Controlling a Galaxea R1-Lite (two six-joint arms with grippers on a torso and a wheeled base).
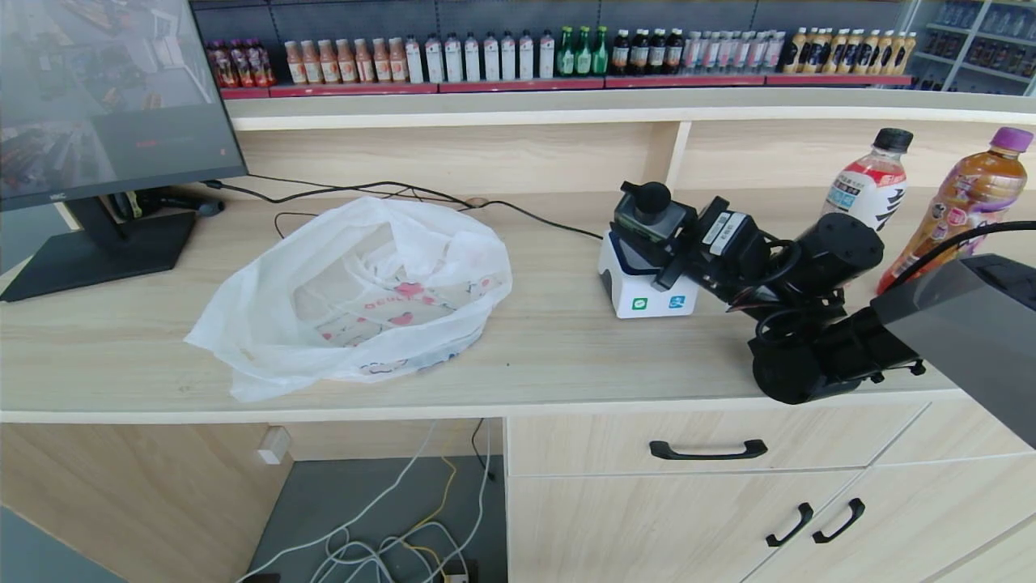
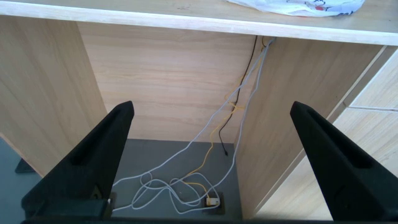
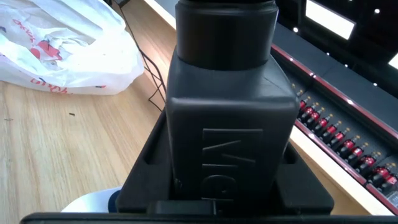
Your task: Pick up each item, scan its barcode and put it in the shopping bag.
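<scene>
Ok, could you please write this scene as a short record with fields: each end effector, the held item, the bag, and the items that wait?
right end effector: shut on the dark container, at the white scanner box
left end effector: open, holds nothing, in front of the counter, facing cables
shopping bag: white, open, lying on the counter to the left of the scanner; contents cannot be told
waiting items: black-capped bottle and purple-capped bottle, upright at the counter's right end

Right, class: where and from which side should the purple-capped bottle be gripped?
Probably grip the purple-capped bottle around its mid body, coming level from the front: it stands upright, with a wooden panel behind and the black-capped bottle on its left.
</scene>
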